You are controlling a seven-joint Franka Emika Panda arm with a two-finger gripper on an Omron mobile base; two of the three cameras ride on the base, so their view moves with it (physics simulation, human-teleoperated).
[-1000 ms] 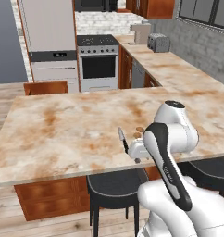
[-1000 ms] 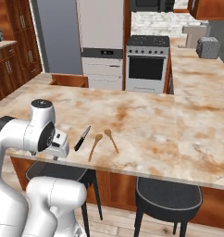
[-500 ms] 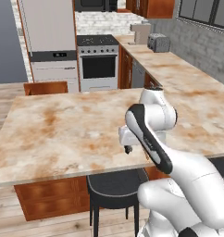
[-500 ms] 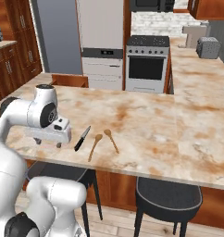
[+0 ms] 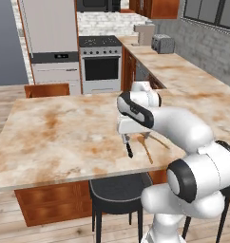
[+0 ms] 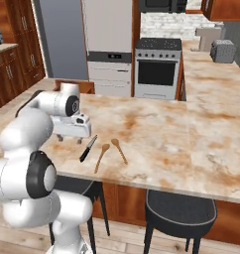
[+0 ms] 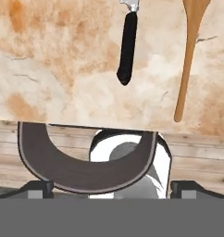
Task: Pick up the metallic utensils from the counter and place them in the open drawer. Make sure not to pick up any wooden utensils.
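Observation:
The knife (image 5: 129, 148) (image 6: 88, 148) with black handle and silver blade lies flat near the front edge of the counter (image 5: 55, 137) (image 6: 181, 139). My gripper (image 5: 125, 138) (image 6: 66, 137) hangs just above the counter, by the knife's handle, open and empty. In the hand view the black handle (image 7: 127, 46) sits ahead between the spread fingertips (image 7: 38, 187), and one wooden spoon (image 7: 189, 55) lies beside it. Two tan wooden spoons (image 5: 148, 151) (image 6: 101, 157) lie right of the knife. The thin grey utensil is out of view. A reddish-brown drawer (image 5: 46, 89) stands beyond the counter's far edge.
A black stool (image 5: 118, 182) (image 7: 77, 166) stands under the counter's front edge below the knife, and a second stool (image 6: 180, 213) is further right. A stove (image 5: 101, 66) and a tall fridge (image 5: 48, 42) stand at the back, and a toaster (image 5: 163, 43) on the side counter.
The arm has swung its elbow up and over the counter. The hand moved from the counter's front edge inward to the knife's handle. Knife and spoons have not moved.

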